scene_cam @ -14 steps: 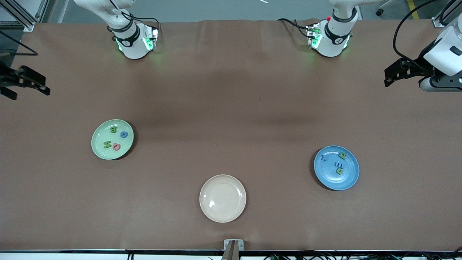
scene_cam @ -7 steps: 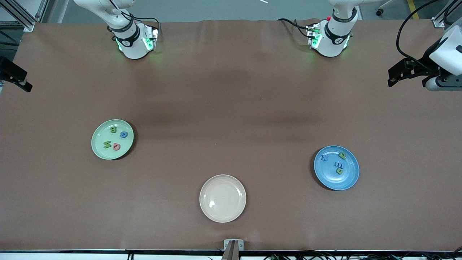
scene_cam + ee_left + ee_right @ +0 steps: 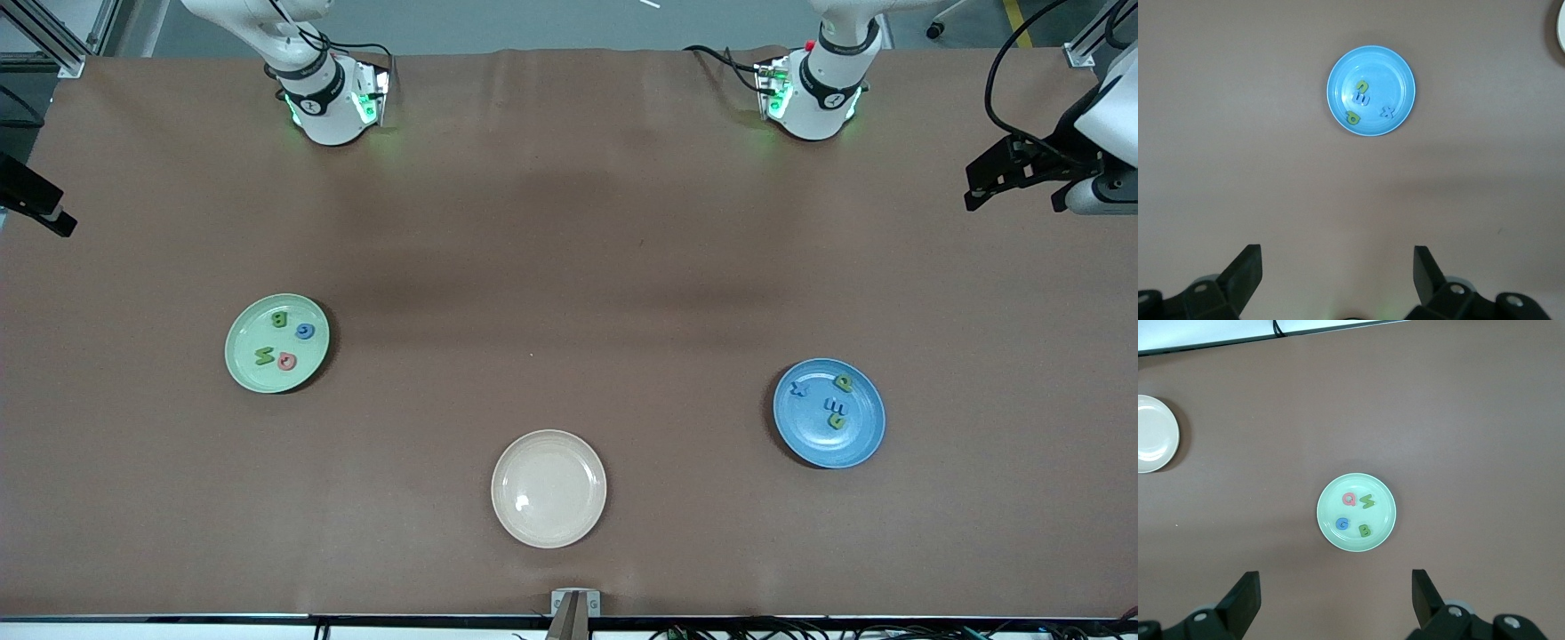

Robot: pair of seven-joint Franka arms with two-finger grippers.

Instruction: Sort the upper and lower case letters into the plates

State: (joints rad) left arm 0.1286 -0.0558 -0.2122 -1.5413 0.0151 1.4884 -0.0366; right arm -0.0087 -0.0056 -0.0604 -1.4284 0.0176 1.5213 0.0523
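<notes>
Both arms have pulled back to the bench ends, left gripper (image 3: pixel 1013 173) and right gripper (image 3: pixel 1336 600) wide and empty; we judge sorting finished, letters resting in green plate (image 3: pixel 244 373) and blue plate (image 3: pixel 805 444).

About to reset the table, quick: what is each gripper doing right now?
Left gripper: open, holding nothing.
Right gripper: open, holding nothing.

Three plates – green (image 3: pixel 240 369), blue (image 3: pixel 858 440), cream (image 3: pixel 548 488); eight letters – four each.
</notes>
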